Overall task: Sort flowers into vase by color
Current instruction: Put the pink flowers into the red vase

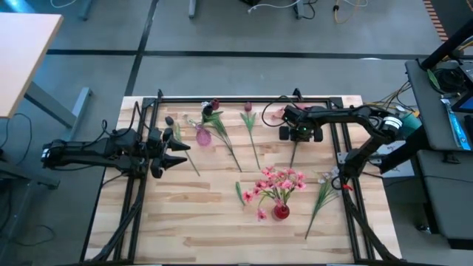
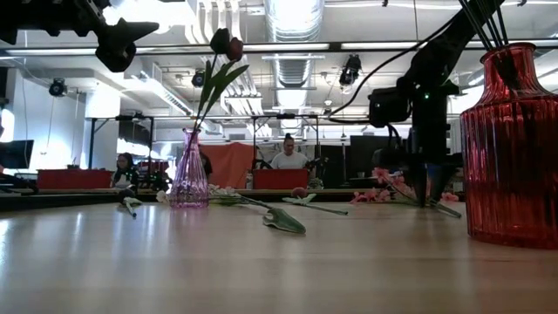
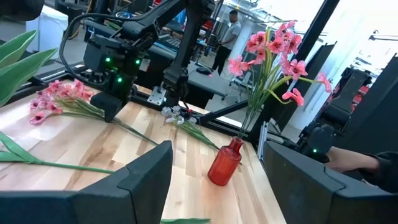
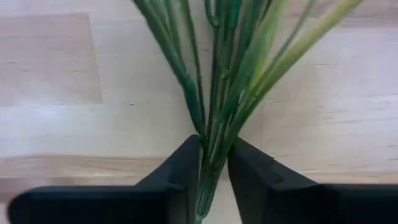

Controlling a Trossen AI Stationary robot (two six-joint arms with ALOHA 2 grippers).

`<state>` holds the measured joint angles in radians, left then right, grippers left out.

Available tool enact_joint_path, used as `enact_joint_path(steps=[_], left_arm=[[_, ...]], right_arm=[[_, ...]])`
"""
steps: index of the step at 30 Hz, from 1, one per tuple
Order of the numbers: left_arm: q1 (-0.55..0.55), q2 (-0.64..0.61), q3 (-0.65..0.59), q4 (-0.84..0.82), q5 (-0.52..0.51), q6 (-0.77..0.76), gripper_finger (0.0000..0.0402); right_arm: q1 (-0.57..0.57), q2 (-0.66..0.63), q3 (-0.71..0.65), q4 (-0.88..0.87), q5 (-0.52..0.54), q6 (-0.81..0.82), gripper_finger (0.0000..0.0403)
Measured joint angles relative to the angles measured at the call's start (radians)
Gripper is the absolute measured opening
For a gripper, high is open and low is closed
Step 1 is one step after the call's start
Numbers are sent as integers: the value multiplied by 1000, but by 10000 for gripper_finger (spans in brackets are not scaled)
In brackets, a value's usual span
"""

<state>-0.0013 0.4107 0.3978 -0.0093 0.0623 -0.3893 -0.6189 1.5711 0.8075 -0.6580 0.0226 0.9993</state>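
Two vases stand on your table — a purple vase (image 1: 202, 135) near the far left with two tulips in it, one black and one maroon, and a red vase (image 1: 281, 212) toward the near middle holding a pink spray (image 1: 281, 181). Your right gripper (image 4: 213, 163) is down at the far right of the table, its fingers pinching the bunched green stems of another pink spray (image 3: 57, 98) that lies flat on the wood. Your left gripper (image 1: 176, 154) hangs above the left side, fingers spread and holding nothing — loose tulips (image 1: 247, 108) and a pale spray (image 1: 325, 179) lie between and beside the vases.
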Motion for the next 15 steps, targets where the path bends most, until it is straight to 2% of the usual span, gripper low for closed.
enact_joint_path(steps=[7,15], left_arm=[[0,0,0,0,0,0,235],[0,0,0,0,0,0,235]], right_arm=[[0,1,30,-11,0,-6,24],[-3,-69,52,-5,34,-73,18]])
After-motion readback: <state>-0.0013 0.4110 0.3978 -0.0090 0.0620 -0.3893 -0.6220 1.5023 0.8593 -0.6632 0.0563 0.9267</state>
